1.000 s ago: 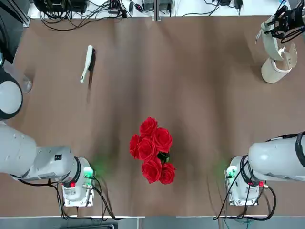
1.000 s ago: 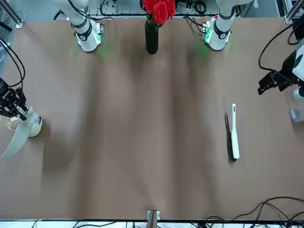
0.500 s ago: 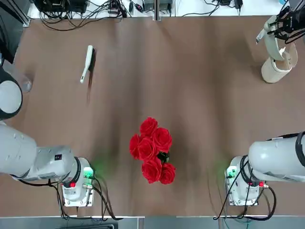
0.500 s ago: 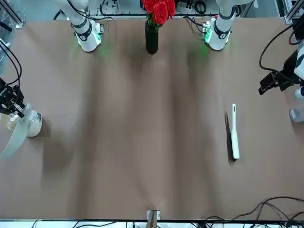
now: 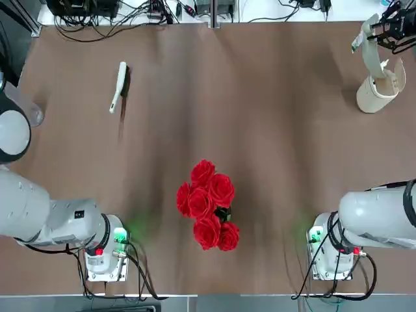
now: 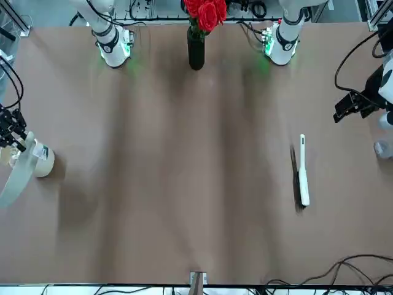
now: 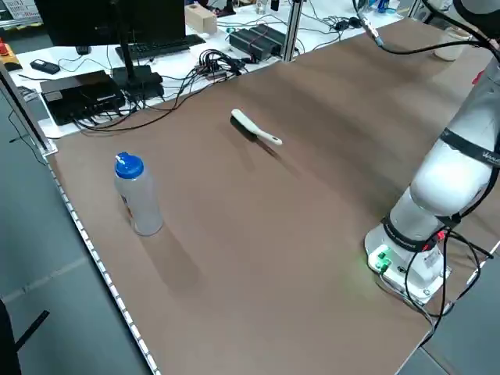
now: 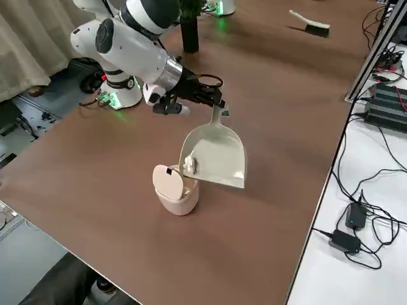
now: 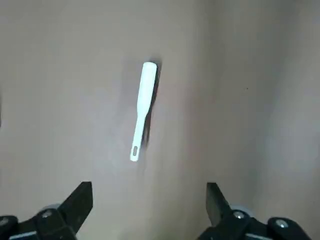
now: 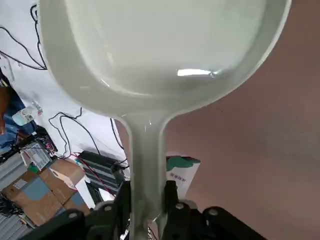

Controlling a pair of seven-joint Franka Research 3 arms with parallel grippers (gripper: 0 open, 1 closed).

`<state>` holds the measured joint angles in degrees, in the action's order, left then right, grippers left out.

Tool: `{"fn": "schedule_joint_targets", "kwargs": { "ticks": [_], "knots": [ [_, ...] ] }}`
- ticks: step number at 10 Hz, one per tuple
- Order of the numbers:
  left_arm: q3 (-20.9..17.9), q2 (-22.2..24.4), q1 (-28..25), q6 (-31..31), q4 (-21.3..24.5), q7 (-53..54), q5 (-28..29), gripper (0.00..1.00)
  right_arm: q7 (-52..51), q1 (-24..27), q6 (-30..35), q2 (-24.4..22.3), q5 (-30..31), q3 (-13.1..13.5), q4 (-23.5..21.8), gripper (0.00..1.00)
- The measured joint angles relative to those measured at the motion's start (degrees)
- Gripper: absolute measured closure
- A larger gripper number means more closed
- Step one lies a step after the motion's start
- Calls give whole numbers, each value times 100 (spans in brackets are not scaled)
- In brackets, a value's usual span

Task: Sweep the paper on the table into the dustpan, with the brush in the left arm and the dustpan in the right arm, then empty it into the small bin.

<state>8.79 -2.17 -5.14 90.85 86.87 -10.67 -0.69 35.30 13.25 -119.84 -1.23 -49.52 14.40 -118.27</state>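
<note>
Dustpan (image 8: pixel 213 154) emptying over the small bin (image 8: pixel 174 189): the right pincer (image 8: pixel 213 101) is gripping the pan's short handle with its fingers closed tight on it, and compared with the views taken a moment earlier it is lifting the handle higher and drawing it slightly away from the bin toward the desk's far edge, so that the pan is tilting more steeply, mouth down. In the right side view the crumpled white paper (image 8: pixel 189 164) is sitting at the lower lip of the pan, directly above the bin's swing lid, which is tipped open; whether the paper is touching the bin's rim cannot be told. The steeper tilt suggests that the sweeping step is complete and the dumping step is nearly finished: the paper appears to be on the point of sliding into the bin, though it is not yet inside.

The brush (image 5: pixel 119 86) is lying flat on the desk (image 5: pixel 273 136), well apart from the bin on the opposite side of the desk, with its dark bristles turned toward the bin. The left pincer (image 9: pixel 148 200) is hovering above the brush with its fingers spread wide and holding nothing; its position is unchanged across the three moments.

A bunch of red roses (image 5: pixel 208 205) in a dark vase is standing well away from the bin, between the two arm bases, and a blue-capped bottle (image 7: pixel 137 194) is standing near the brush at the desk's left edge. Neither is shifting.
</note>
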Motion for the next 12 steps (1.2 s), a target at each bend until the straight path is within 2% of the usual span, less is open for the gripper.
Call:
{"fn": "schedule_joint_targets", "kwargs": {
  "ticks": [5,9,12],
  "knots": [
    [0,0,-1,0,-1,0,0,0,-355,329,363,6,-271,7,52,67],
    [-1,0,-1,0,-1,0,0,0,-874,452,540,146,-783,6,50,67],
    [-16,0,-5,10,-3,0,0,0,-1224,668,906,204,-877,7,51,67]
  ]
}}
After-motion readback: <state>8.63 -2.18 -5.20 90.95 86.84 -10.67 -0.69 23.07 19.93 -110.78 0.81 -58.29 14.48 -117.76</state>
